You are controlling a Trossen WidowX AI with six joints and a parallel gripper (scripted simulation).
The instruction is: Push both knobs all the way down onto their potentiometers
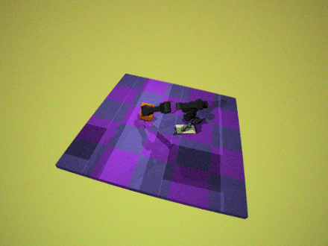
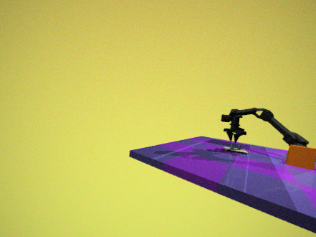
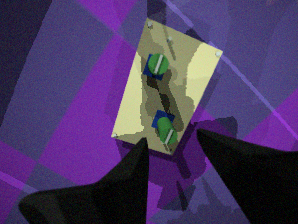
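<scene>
The cream circuit board [image 1: 191, 131] [image 2: 245, 152] [image 3: 127, 116] stands on the table with two green knobs. The far knob [image 3: 158, 64] shows mostly its round top with a white line, above a blue potentiometer [image 3: 149, 73]. The near knob [image 3: 165, 128] shows its side and white-lined top beside its blue potentiometer [image 3: 161, 117]. Whether either knob sits against its potentiometer cannot be told. My gripper [image 2: 233, 142] [image 3: 171, 137] is open and empty, pointing down above the board. In the wrist view, its fingertips are on either side of the near knob's top, apart from it.
An orange block [image 1: 147, 118] [image 2: 301, 157] stands near the arm's base. The arm [image 1: 161, 108] [image 2: 251, 110] reaches from there to the board. The patterned purple table [image 1: 115, 164] [image 2: 201, 169] has dark shadows across it.
</scene>
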